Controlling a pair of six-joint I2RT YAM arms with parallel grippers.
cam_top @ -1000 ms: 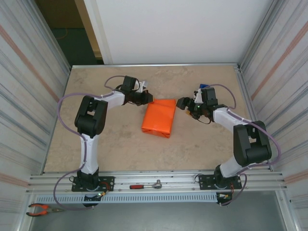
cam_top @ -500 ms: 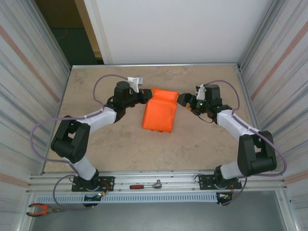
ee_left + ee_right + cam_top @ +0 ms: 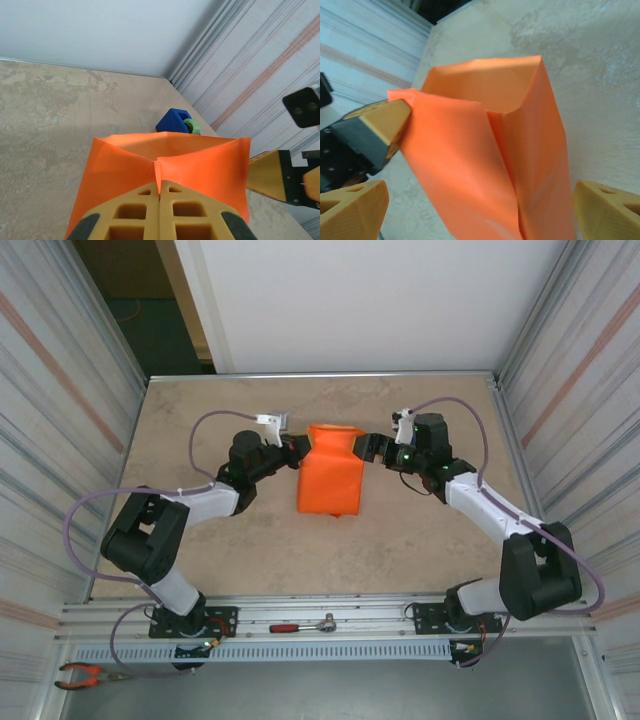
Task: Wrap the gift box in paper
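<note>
While the left arm lies low, its elbow swung out to the left and its forearm angled in toward the middle of the table [image 3: 420,530], the left gripper [image 3: 296,452] has its jaws pressed together on a fold of the paper [image 3: 330,480]. That fold is at the left corner of the wrapped bundle's far end, which stands open like a bag mouth. The right arm mirrors this pose, elbow out to the right and forearm reaching up and inward. The right gripper [image 3: 364,447] sits at the opposite corner with its jaws wide apart, and its yellow fingers [image 3: 352,210] flank the paper's raised end, which runs between them. Beyond the left jaws, past the open mouth, a blue block [image 3: 175,122] rests on the tabletop.
</note>
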